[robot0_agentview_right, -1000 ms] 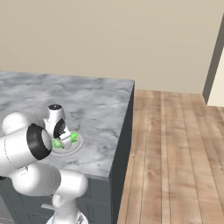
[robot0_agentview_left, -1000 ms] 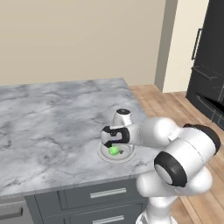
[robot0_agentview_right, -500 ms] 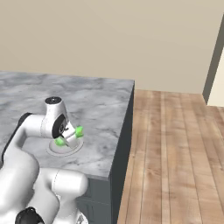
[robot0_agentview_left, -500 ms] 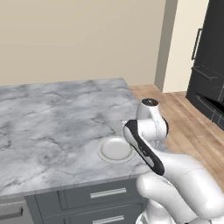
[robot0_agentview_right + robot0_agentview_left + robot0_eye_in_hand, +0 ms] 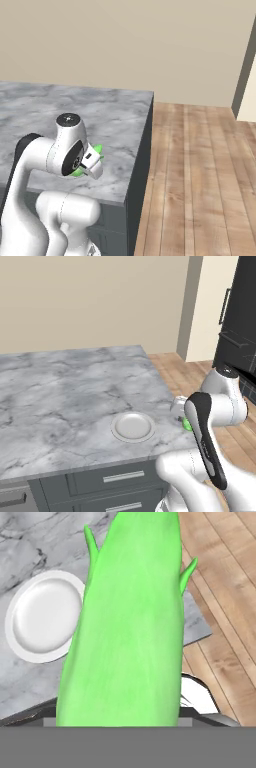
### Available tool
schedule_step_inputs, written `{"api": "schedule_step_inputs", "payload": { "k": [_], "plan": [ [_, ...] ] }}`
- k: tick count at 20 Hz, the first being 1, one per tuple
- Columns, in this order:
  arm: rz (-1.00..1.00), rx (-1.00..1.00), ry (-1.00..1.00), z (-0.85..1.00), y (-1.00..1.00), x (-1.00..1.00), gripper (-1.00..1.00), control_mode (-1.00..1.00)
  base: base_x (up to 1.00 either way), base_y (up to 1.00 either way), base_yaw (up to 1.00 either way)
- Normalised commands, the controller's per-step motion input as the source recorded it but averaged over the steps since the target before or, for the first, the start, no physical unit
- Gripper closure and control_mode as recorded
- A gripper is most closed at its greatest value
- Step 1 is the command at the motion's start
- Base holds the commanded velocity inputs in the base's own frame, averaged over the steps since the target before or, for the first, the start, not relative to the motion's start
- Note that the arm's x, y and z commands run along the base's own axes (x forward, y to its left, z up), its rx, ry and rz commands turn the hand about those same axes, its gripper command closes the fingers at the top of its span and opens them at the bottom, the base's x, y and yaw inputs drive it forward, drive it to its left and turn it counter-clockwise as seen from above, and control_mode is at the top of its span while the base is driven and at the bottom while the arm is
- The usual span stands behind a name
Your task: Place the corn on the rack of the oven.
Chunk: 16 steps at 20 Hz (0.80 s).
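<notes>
The corn point(image 5: 127, 627), a bright green tapered husk, fills the middle of the hand view, held lengthwise between the fingers. My gripper point(image 5: 89, 161) is shut on it; green ends of the corn point(image 5: 98, 149) stick out either side of the hand. In the left base view the gripper point(image 5: 182, 417) hangs near the counter's right edge, with a bit of corn point(image 5: 187, 425) showing. The black oven point(image 5: 236, 331) stands at the far right, door up. The rack is out of view.
A round white plate point(image 5: 132, 426) lies bare on the marble counter point(image 5: 65, 386) near its front right corner; the plate point(image 5: 44, 615) also shows below the hand. Wooden floor point(image 5: 200, 170) stretches right of the counter. A beige wall runs behind.
The arm has lifted the corn off the plate and swung it right, toward the counter's edge. The plate is left bare.
</notes>
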Motion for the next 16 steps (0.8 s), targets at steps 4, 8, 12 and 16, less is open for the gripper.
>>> {"api": "schedule_step_inputs", "payload": {
  "k": [4, 8, 12, 16],
  "plan": [
    [0.01, 0.00, 0.00, 0.00, 0.03, 0.00, 1.00, -1.00, 0.00, 0.00, 0.00],
    [0.00, 0.02, -0.02, 0.00, -0.44, -0.11, 1.00, -1.00, 0.00, 0.00, 0.00],
    [0.00, 0.00, 0.00, 0.00, 0.00, 0.00, 1.00, 1.00, -0.69, -1.00, 0.04],
    [0.00, 0.00, 0.00, 0.00, 0.00, 0.00, 1.00, 1.00, -0.46, -1.00, 0.00]
  ]
}}
